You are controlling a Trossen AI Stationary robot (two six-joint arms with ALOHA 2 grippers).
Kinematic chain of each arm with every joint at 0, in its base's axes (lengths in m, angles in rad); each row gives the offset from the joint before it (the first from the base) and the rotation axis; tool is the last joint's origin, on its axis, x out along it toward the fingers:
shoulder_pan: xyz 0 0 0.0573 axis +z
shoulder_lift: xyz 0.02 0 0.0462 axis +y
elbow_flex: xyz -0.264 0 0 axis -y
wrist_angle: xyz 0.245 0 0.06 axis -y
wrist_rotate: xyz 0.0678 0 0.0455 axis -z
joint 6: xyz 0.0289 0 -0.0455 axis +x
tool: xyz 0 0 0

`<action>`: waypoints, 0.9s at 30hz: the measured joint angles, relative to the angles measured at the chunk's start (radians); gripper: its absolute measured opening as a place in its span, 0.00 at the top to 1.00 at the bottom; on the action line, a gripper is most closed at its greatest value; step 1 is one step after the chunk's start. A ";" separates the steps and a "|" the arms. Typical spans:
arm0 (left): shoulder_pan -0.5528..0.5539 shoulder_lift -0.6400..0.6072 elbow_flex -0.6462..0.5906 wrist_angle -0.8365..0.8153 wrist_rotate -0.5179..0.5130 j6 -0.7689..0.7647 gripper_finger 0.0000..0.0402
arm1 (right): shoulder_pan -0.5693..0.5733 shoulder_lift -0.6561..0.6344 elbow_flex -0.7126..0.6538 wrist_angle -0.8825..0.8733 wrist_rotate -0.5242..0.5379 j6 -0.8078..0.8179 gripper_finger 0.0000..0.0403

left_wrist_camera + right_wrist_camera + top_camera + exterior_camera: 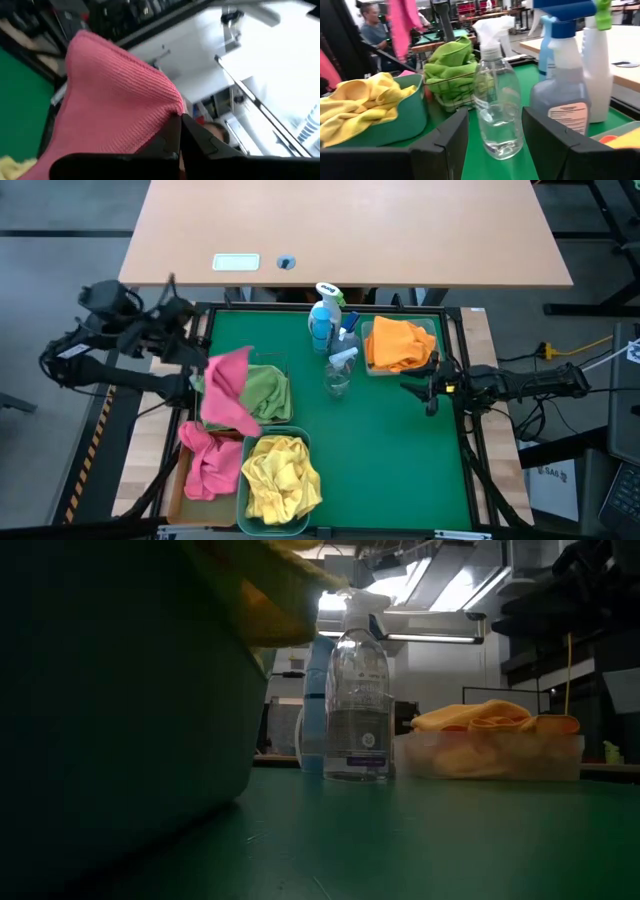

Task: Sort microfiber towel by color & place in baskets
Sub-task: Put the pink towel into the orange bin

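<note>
Green matting lines the large tray [400, 450] seen from above, with a pale desk beyond its far edge. The left gripper [205, 370] hangs over the tray's left edge, pinching a pink towel [228, 392] that drapes limply beside the green towels in the wire-mesh basket [268, 390]. More pink cloth fills the amber-tan basket [208, 462] at the near-left corner, and yellow towels fill the teal basket [276, 476] beside it. Orange towels sit in the clear basket [400, 345] near the far edge.

At table height, a clear spray bottle [357, 690] stands to the left of that clear basket.

The left wrist view shows the fingers [192, 137] clamped on a fold of soft, light, knitted cloth; a bunched fold looks the safest hold.

The right gripper [495, 137] waits, its jaws part open around nothing.
</note>
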 joint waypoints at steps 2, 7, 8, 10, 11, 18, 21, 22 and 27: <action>-0.060 0.036 0.000 0.002 -0.002 0.000 1.00 | 0.000 0.000 0.000 0.000 0.014 -0.001 0.54; -0.242 0.119 -0.001 -0.003 -0.016 -0.027 1.00 | 0.000 0.000 0.000 -0.003 0.017 -0.001 0.54; -0.280 0.129 -0.002 -0.002 -0.031 -0.037 1.00 | 0.000 0.000 0.000 -0.004 0.017 -0.001 0.54; -0.359 0.144 -0.002 0.001 -0.079 -0.081 1.00 | 0.000 0.000 0.000 -0.004 0.017 -0.001 0.54; -0.397 0.149 -0.002 0.001 -0.112 -0.108 1.00 | 0.000 0.000 0.000 -0.004 0.017 -0.001 0.54; -0.636 0.168 -0.002 0.001 -0.360 -0.344 1.00 | 0.000 0.000 0.000 -0.008 -0.030 0.000 0.54; -0.736 0.168 -0.001 -0.017 -0.461 -0.457 1.00 | 0.000 0.000 0.000 -0.008 -0.035 0.000 0.54; -0.764 0.168 -0.001 -0.033 -0.490 -0.496 1.00 | 0.000 0.000 0.000 -0.008 -0.035 0.000 0.54; -0.899 0.186 0.000 -0.215 -0.565 -0.726 1.00 | 0.000 0.000 0.000 -0.008 -0.035 0.001 0.54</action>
